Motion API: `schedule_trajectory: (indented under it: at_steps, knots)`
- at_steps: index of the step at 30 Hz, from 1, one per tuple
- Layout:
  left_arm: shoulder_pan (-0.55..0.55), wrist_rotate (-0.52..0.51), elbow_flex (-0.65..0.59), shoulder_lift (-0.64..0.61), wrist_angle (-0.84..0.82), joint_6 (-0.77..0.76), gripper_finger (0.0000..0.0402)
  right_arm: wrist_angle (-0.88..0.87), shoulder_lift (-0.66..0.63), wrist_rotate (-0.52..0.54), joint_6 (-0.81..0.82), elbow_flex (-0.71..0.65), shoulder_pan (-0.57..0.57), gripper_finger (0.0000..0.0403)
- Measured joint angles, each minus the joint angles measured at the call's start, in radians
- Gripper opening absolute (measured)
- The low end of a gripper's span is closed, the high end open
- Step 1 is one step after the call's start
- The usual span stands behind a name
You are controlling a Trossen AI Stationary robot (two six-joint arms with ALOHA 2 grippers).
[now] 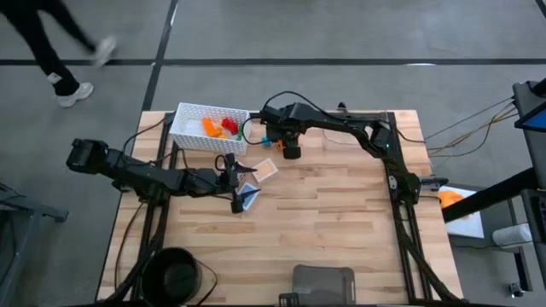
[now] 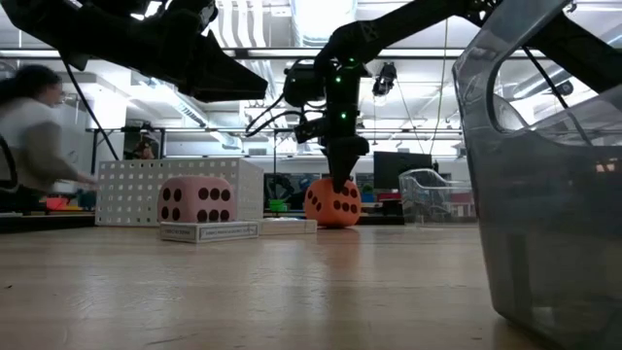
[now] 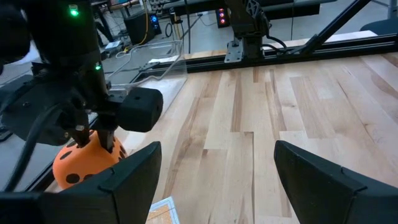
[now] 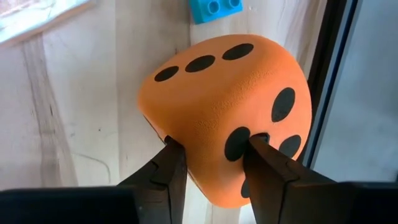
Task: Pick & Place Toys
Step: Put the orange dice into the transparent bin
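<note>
Wooden worktop (image 1: 341, 213) fills our view, and we see the white basket (image 1: 189, 130) beside the right hand (image 4: 214, 163), which reaches for the orange die (image 4: 230, 112) with narrowed fingers. Just past that hand lies a teal brick (image 4: 215, 9). Our left hand (image 3: 214, 171) hovers wide open, holding nothing.

Both arms are dark, built of jointed segments, with black cables looping loosely along and off them. The right arm (image 1: 341, 124) carries small green lights on its wrist housing, and the right gripper (image 4: 214, 163) ends in two blocky black fingers with flat inner faces. The left gripper (image 3: 214, 180) has broad, dark, wedge-shaped fingers with angular edges.
</note>
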Motion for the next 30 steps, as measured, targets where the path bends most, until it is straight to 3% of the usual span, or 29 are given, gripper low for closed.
schedule_trajectory:
  at_steps: [3,7,14,21,30]
  knots:
    - [-0.001,0.000,0.000,0.000,0.000,0.000,0.0312,-0.056,0.003,-0.012,0.007,0.045,-0.001,0.0107]
    - [-0.001,0.000,0.000,0.000,0.000,0.000,0.0312,-0.127,0.003,-0.016,0.008,0.108,0.002,0.0056]
    - [-0.001,0.000,0.000,0.000,0.000,0.000,0.0312,-0.255,-0.001,-0.069,0.021,0.188,0.002,0.0039]
    - [0.000,0.000,0.000,0.000,-0.005,0.000,0.0312,-0.260,-0.043,-0.271,0.026,0.189,0.003,0.0035]
    - [0.000,0.000,0.000,0.000,-0.026,-0.004,0.0312,-0.114,-0.065,-0.505,0.036,0.169,0.003,0.0025]
